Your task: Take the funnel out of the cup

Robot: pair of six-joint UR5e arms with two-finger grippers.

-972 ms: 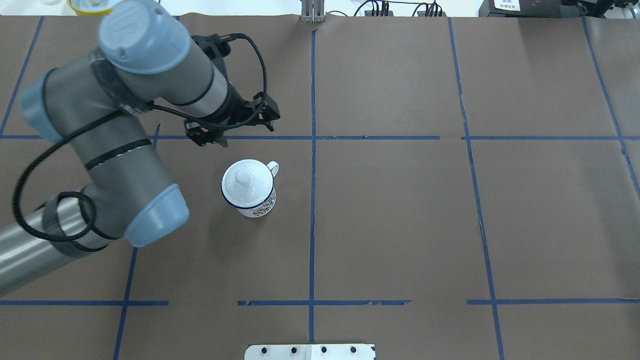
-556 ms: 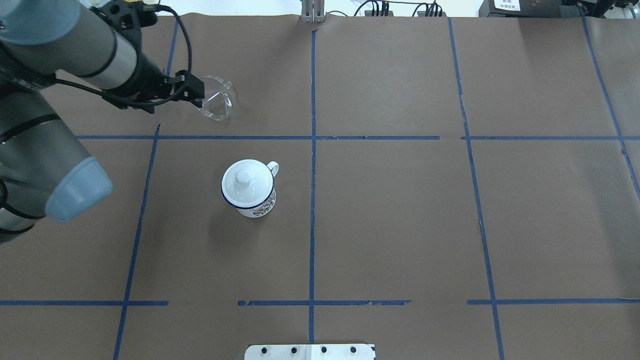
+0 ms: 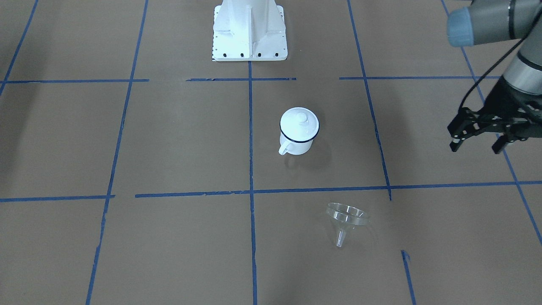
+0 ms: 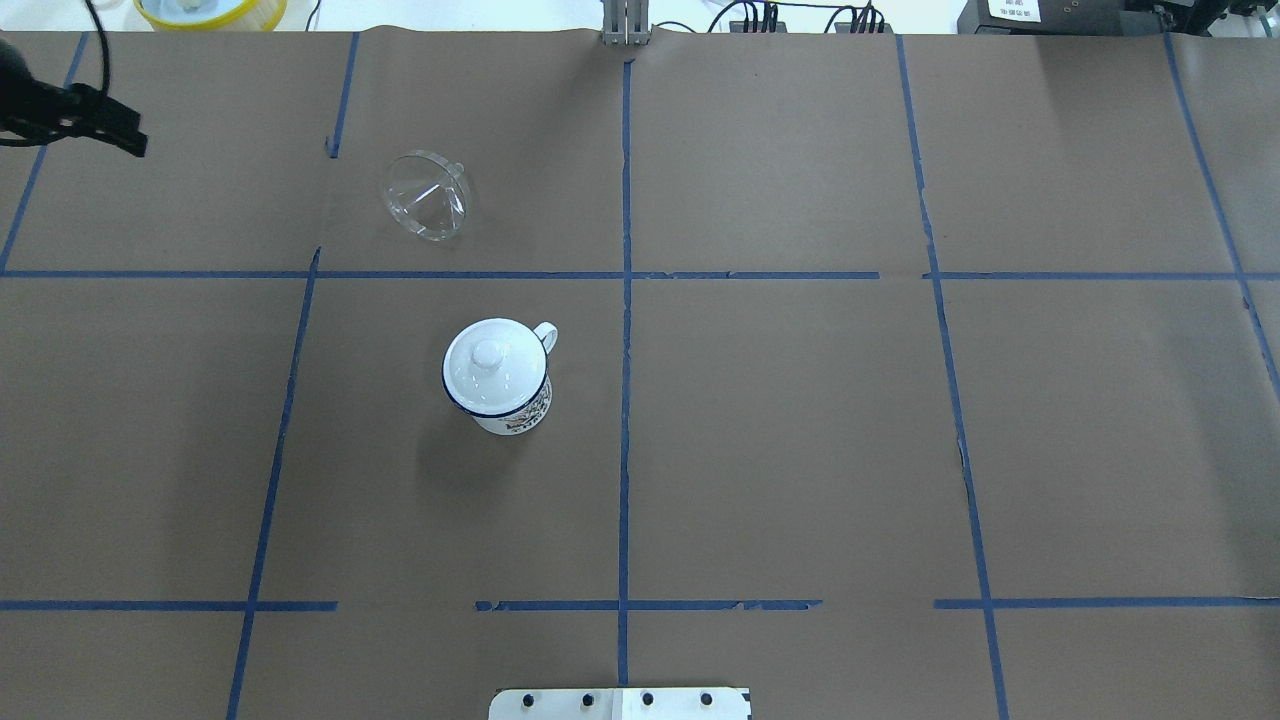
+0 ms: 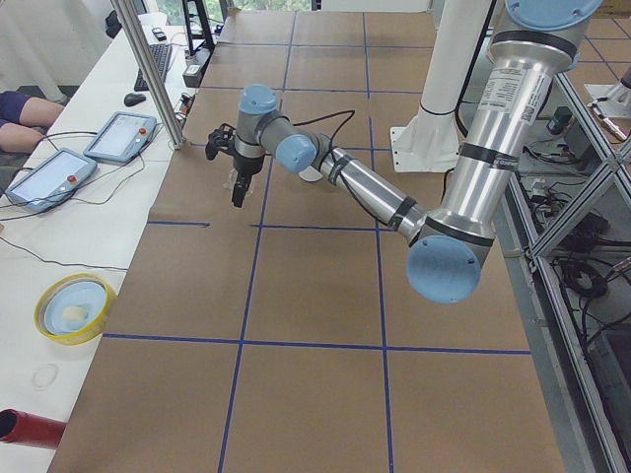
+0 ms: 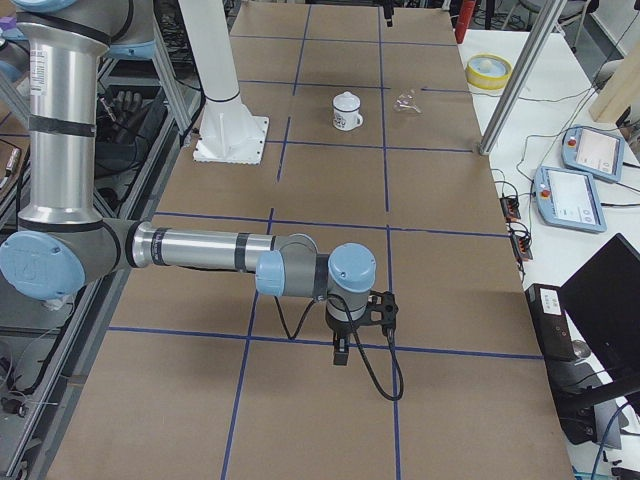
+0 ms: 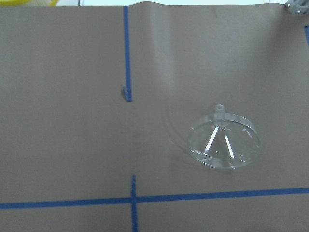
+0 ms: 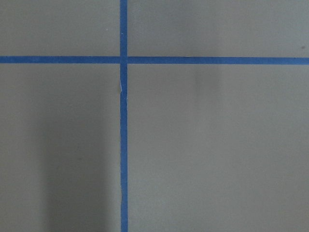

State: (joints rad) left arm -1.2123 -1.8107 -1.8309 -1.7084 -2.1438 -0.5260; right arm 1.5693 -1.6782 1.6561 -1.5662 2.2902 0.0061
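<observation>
**Black left hand (image 3: 475, 146) hangs open and empty, with the funnel (image 3: 345, 217) out of the cup (image 3: 297, 137)**

The left hand's two fingers are spread wide with nothing between them. It hangs above the brown paper surface (image 3: 169, 140) off to one side, well apart from both objects. That pose fits a hand that has nothing left to carry and is kept out of the way.

Nearest to it, the clear funnel lies tipped over on the surface, its wide rim and thin spout both resting on the paper and touching nothing else. The left wrist view shows it alone. A blue tape line (image 3: 322, 189) runs between the funnel and the cup.

The cup stands upright with its handle towards the right arm's side. A white knobbed lid (image 3: 300, 120) sits on its rim, so there is no funnel in it. From this layout, the task looks complete.

The right hand (image 6: 342, 350) hangs above the right side of the surface, well away from the cup. It is open.
</observation>
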